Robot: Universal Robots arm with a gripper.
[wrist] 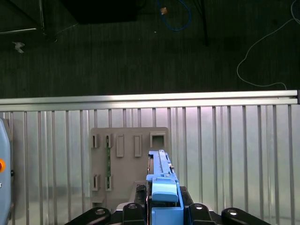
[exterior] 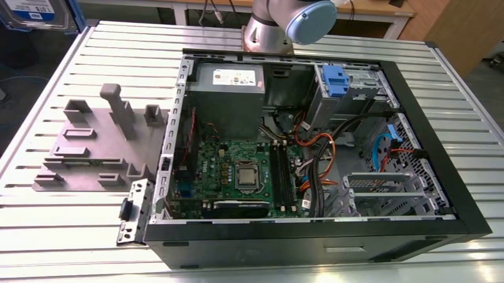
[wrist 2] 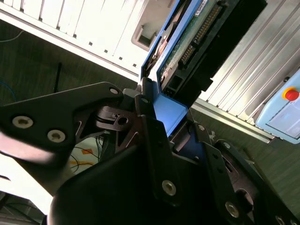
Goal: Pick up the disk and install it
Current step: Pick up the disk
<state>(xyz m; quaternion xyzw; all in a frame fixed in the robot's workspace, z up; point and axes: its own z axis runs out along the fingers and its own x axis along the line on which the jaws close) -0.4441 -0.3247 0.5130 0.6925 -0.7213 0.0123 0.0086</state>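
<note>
Evidently disk [wrist: 160, 172] clamped edge-on inside end effector [wrist: 164, 208]

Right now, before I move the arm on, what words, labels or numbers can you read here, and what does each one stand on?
No text can be quoted; all of it is too small to read.
Blue-and-white label on the disk, clamped in the gripper: too small to read.
White sticker on the grey box inside the computer case: too small to read.
Print on the green motherboard: too small to read.
</note>
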